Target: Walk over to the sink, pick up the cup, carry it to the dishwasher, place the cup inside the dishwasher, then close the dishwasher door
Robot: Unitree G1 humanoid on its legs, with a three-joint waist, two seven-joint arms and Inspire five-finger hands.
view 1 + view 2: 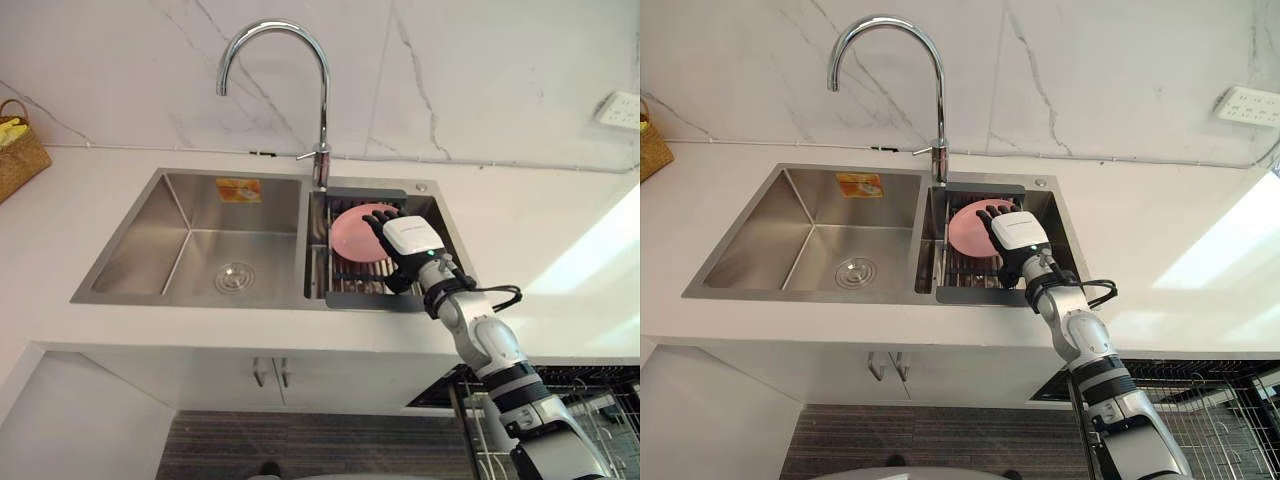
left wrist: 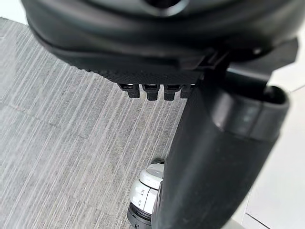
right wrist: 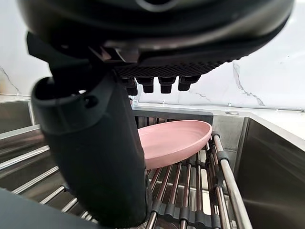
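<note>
Pickup | you are hovering right hand (image 1: 412, 238), fingers straight, empty, pink dish (image 1: 348, 235) at its 9 o'clock | next, likely: gripping its rim

You have a white counter (image 1: 560, 230) with a double sink (image 1: 185, 245) set in it below the tap (image 1: 322, 100). Right of the tap, a rack (image 3: 190, 188) in the smaller basin bears a pink plate (image 1: 352, 235). Far left of the tap, a wicker basket (image 1: 18, 155) stands on the counter.

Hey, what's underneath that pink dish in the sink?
A rack of metal bars across the right basin carries the pink dish. The basin floor below is mostly hidden by the bars, and the right hand covers part of the dish.
</note>
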